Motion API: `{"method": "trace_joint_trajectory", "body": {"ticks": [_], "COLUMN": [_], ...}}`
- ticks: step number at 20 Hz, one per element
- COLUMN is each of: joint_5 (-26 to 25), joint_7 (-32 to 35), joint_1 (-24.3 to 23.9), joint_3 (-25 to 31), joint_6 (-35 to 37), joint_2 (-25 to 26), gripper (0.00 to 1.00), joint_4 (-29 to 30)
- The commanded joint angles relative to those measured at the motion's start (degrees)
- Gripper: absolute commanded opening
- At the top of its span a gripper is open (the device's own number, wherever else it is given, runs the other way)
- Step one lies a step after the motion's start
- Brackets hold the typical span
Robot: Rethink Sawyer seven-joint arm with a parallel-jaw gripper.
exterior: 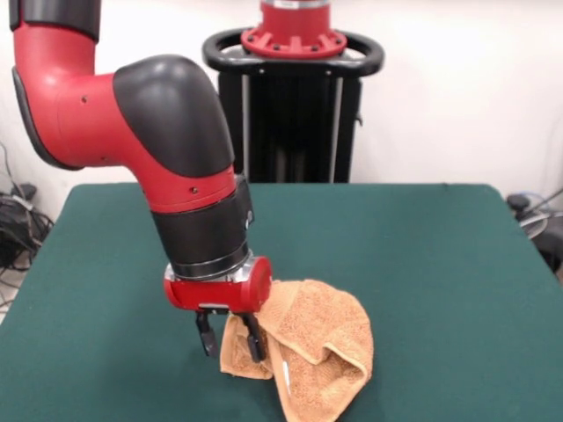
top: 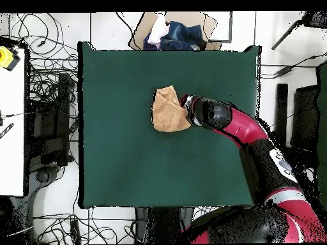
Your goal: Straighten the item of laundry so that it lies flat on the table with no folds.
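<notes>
Towel lies bunched and doubled over on the green table | gripper straddles one edge — fingers still open | progress: folds remain — spreading flat not yet done

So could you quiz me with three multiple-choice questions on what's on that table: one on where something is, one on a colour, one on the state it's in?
1. Where is the gripper?
A. At the towel's edge
B. Raised high above bare table
C. Off the table

2. What colour is the table top?
A. White
B. Dark green
C. Red

3. How does the hand towel lie?
A. Spread flat
B. Rolled into a tube
C. Bunched, with folds

Answers:
1 A, the fingers stand low at the towel's side in the front view.
2 B, green surrounds the towel in both views.
3 C, layers overlap and one flap hangs beside the fingers.
</notes>
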Motion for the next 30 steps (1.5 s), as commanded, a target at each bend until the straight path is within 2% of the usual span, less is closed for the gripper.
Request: {"method": "trace_joint_trajectory", "body": {"ticks": [1,6,12,20,26,27,30], "joint_5": [-0.01,0.16,-0.85,-0.68,-2.38,-2.22,-2.48], "joint_7": [0.88,0.44,0.32,-0.18,-0.29,-0.10,-0.91], "joint_1": [3.15,2.39,1.43,1.30,1.68,1.59,0.99], "joint_3": [0.79,0.93,1.70,1.35,1.47,1.63,2.68], "joint_6": [13.62,18.23,16.82,20.12,14.54,14.26,12.47], "joint_2": [-0.95,-1.75,-1.87,-2.29,-2.52,-2.52,-2.60], "gripper": [1.00,1.00,1.00,1.00,1.00,0.00,0.00], "joint_4": [-0.52,-0.39,-0.33,-1.31,-1.77,-1.46,-0.53]}}
